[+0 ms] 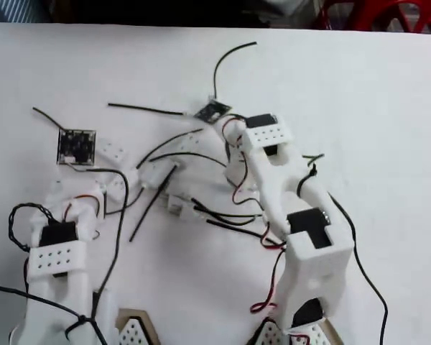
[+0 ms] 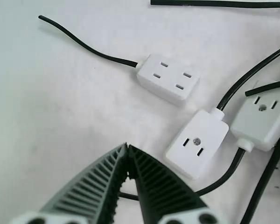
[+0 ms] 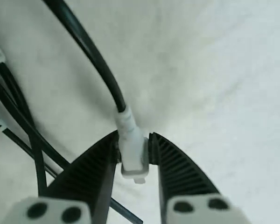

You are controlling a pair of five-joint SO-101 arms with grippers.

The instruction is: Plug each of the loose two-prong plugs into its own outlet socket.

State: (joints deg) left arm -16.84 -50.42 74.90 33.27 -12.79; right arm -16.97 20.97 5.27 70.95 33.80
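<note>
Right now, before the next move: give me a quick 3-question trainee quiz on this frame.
1. True or false: the right gripper is clamped on a white plug.
2. The left gripper is: A) wide open, B) shut, tips together, C) holding an outlet.
3. Fill in: the cable running from that plug is ____ in colour.
Key: 1 true; 2 B; 3 black.

The left arm (image 1: 56, 287) and right arm (image 1: 314, 262) are white plastic shells with black servo blocks (image 1: 57, 233), hole-dotted plates (image 1: 56, 260) and red-and-black wires (image 1: 269, 291). Their jaws are dark ribbed wedges.
</note>
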